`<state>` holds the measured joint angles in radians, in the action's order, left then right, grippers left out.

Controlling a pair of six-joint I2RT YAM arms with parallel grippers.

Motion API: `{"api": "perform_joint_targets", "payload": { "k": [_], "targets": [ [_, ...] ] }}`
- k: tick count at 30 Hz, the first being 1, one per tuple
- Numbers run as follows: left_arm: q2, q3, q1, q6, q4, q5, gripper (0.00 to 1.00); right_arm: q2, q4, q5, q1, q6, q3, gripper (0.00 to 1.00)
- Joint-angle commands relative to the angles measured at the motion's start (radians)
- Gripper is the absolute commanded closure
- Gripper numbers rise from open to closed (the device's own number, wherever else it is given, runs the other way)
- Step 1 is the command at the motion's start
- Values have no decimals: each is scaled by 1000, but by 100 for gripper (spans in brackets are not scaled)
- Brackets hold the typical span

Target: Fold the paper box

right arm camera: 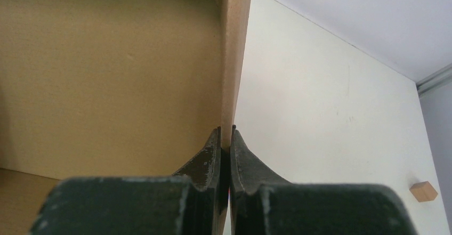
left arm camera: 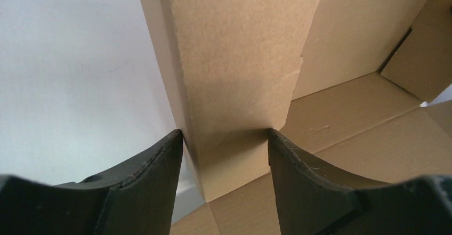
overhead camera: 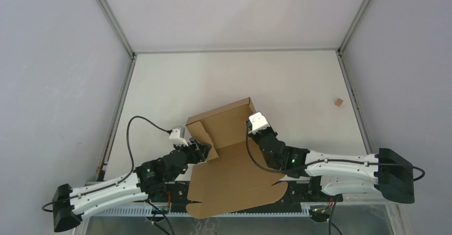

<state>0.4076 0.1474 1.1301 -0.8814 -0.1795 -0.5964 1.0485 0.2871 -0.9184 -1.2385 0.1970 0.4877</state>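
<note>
Brown cardboard, likely light, stiff, easily creased: the paper box (overhead camera: 230, 163) lies partly folded at lower centre of the top view. The right gripper (right arm camera: 226, 137) pinches its upright side wall (right arm camera: 235, 59); the left gripper (left arm camera: 224, 135) stands apart astride a raised flap (left arm camera: 234, 59). Wall edges suit gripping.

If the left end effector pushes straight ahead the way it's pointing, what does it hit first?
An upright flap of the box, standing between the spread fingers of the left end effector. It looks very close, though the wrist view doesn't show whether they touch.
</note>
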Motion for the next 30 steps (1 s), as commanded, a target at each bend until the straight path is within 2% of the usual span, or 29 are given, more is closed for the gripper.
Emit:
{"api": "perform_joint_targets", "payload": {
  "k": [1,6,10,15,20,26,28,30],
  "targets": [
    [118,36,8,22,36,3,36,1,20,77,-28,-10,42,99],
    [163,64,8,-2,28,-61,36,-2,11,70,-43,-9,42,99],
    [177,94,8,-42,-58,-123,37,-3,8,57,-51,2,42,99],
    [202,125,8,-114,-194,-187,48,-16,19,59,-59,13,33,99],
    [224,138,8,-157,-261,-213,55,-26,23,64,-65,18,26,99],
    [230,155,8,-192,-332,-239,58,-53,18,67,-62,6,13,99],
    [217,162,8,-176,-336,-240,50,-69,-5,84,-45,-25,11,99],
    [202,182,8,-156,-339,-249,32,-83,-42,102,-20,-71,11,99]
  ]
}}
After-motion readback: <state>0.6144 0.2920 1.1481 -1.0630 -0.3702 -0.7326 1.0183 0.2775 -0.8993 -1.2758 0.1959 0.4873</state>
